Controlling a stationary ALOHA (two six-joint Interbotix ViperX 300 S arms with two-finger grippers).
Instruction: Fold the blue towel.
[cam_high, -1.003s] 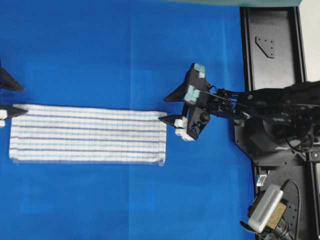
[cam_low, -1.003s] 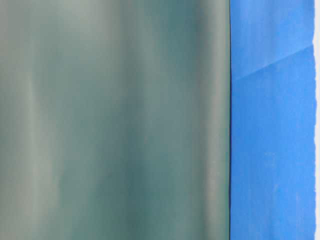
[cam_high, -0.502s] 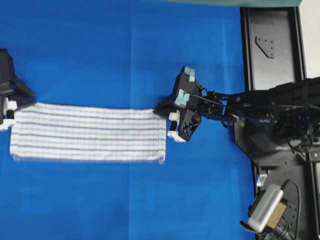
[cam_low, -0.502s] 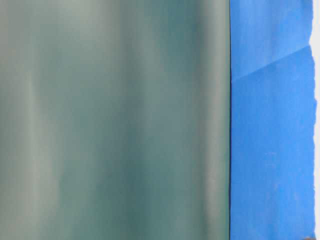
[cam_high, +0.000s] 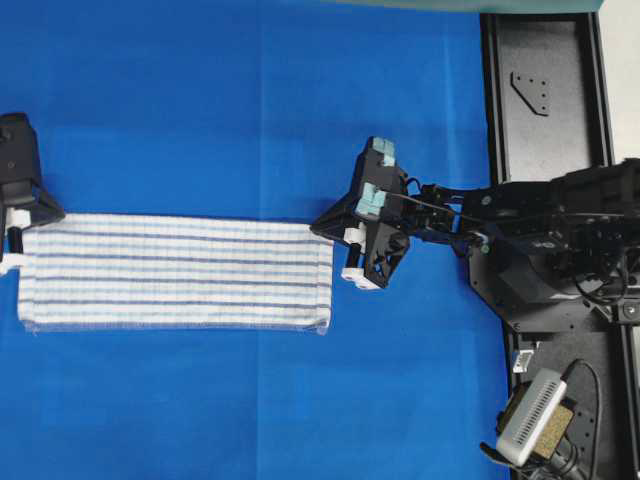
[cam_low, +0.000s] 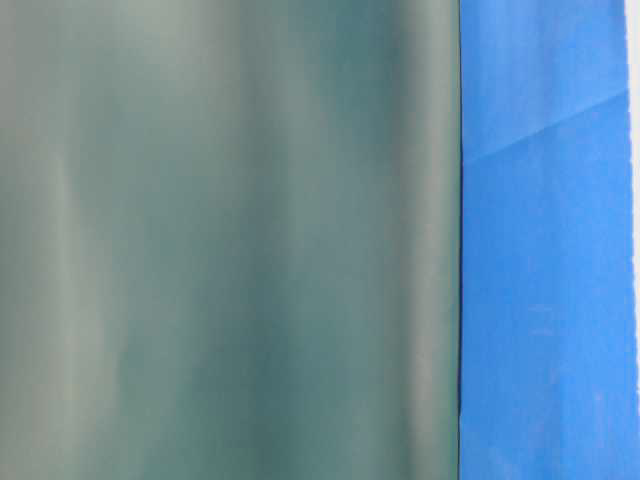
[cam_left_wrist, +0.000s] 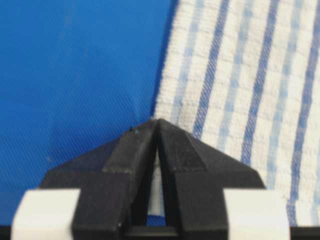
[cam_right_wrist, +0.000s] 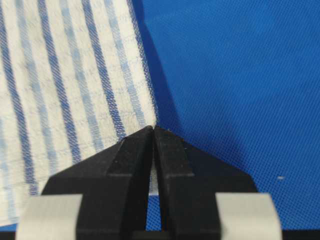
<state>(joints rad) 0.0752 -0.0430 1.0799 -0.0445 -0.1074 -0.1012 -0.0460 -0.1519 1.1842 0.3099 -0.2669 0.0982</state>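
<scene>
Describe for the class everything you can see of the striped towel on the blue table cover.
The blue towel is a white woven cloth with thin dark-blue and light-blue stripes. It lies flat as a long band on the blue table cover, apparently already doubled, its layers showing at the right end. The left end effector is shut on its far left corner, and the right end effector is shut on its far right corner.

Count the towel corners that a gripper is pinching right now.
2. The left gripper is shut on the blue towel at its upper-left corner in the overhead view; the right gripper is shut on its upper-right corner. The two lower corners lie free.
</scene>
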